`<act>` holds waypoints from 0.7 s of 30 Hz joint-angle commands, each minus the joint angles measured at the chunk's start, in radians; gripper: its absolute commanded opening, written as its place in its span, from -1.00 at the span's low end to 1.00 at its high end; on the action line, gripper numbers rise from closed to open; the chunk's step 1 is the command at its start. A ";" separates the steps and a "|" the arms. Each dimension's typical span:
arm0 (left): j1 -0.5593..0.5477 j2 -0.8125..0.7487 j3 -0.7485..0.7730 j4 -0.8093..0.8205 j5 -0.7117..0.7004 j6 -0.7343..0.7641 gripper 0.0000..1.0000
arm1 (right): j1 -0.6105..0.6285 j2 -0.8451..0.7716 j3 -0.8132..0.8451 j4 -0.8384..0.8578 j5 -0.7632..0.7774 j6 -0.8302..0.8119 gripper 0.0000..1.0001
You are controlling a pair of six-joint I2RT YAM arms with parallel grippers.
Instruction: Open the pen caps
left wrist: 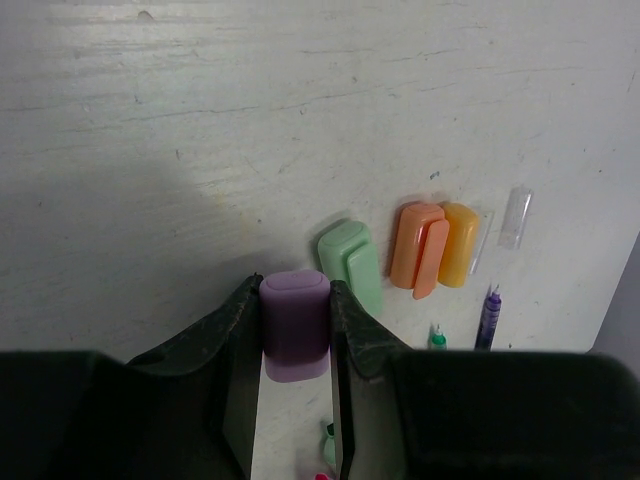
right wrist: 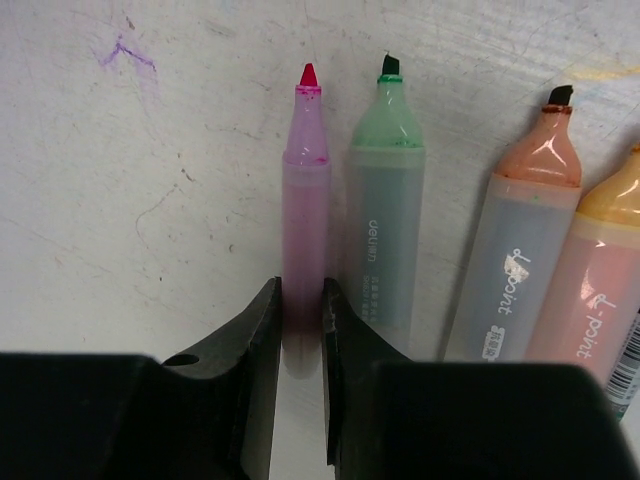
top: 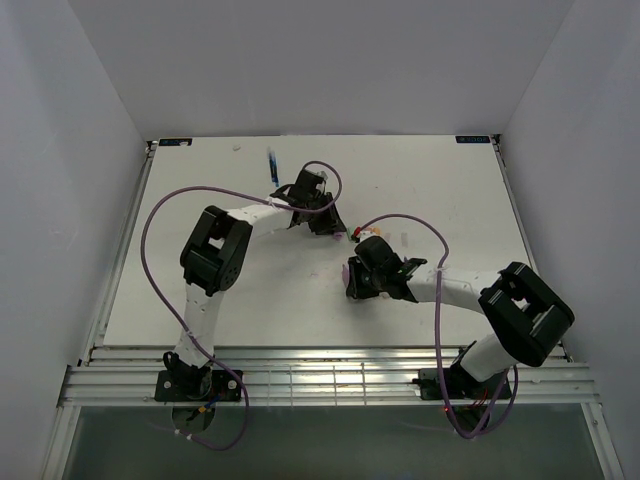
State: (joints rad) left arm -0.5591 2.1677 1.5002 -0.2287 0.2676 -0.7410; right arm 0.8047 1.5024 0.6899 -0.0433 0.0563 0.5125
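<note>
Through the left wrist camera we see the left gripper [left wrist: 295, 297] with its fingers clamped on a purple cap [left wrist: 295, 340], which stands upright between the pads, off its pen. Just beyond it on the white table [left wrist: 200, 120] lies a green cap [left wrist: 350, 262], and to its right an orange cap [left wrist: 419, 247] touches a yellow cap [left wrist: 460, 243]. A clear cap [left wrist: 515, 215] lies just beside those, and below it a slim blue pen [left wrist: 488, 318] points its bare tip at them. In the right wrist view the right gripper [right wrist: 303, 310] has its fingers pressed against the barrel of a pink pen [right wrist: 305, 200], whose red tip is uncovered. Close beside it lie a green pen [right wrist: 385, 220], an orange pen [right wrist: 525, 240] and a yellow-orange pen [right wrist: 600, 270], the first two with bare dark tips. From above, the two grippers sit near each other mid-table, though what they hold looks too small there for us to make out.
</note>
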 commanded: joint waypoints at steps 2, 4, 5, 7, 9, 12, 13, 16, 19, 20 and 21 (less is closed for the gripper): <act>-0.009 0.017 0.038 -0.032 -0.002 0.011 -0.58 | -0.012 0.025 0.003 0.029 0.013 -0.011 -0.85; -0.010 0.018 0.037 -0.034 -0.013 0.009 -0.49 | -0.013 0.025 0.003 0.031 0.011 -0.014 -0.84; -0.010 0.018 0.035 -0.035 -0.016 0.009 -0.44 | -0.015 0.022 0.002 0.031 0.011 -0.012 -0.81; -0.012 0.017 0.031 -0.038 -0.021 0.008 -0.31 | -0.015 0.018 -0.001 0.031 0.013 -0.015 -0.76; -0.012 0.012 0.022 -0.038 -0.027 0.006 -0.25 | -0.016 0.016 -0.004 0.031 0.011 -0.016 -0.66; -0.013 0.003 0.011 -0.037 -0.036 0.005 -0.17 | -0.019 0.018 -0.009 0.031 0.011 -0.017 -0.59; -0.013 0.001 0.003 -0.035 -0.037 0.005 -0.12 | -0.019 0.018 -0.010 0.031 0.010 -0.017 -0.57; -0.013 -0.005 -0.008 -0.035 -0.048 0.005 -0.06 | -0.019 0.021 -0.010 0.031 0.002 -0.019 -0.50; -0.013 -0.008 -0.014 -0.035 -0.053 0.000 -0.03 | -0.022 0.021 -0.010 0.031 0.002 -0.022 -0.46; -0.013 -0.008 -0.015 -0.035 -0.053 -0.001 -0.01 | -0.022 0.021 -0.012 0.031 0.001 -0.023 -0.43; -0.013 -0.009 -0.017 -0.035 -0.054 -0.003 0.00 | -0.024 0.021 -0.013 0.031 0.002 -0.023 -0.42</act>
State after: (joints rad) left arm -0.5659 2.1773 1.5131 -0.2249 0.2501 -0.7490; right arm 0.7895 1.5120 0.6899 -0.0162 0.0475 0.5114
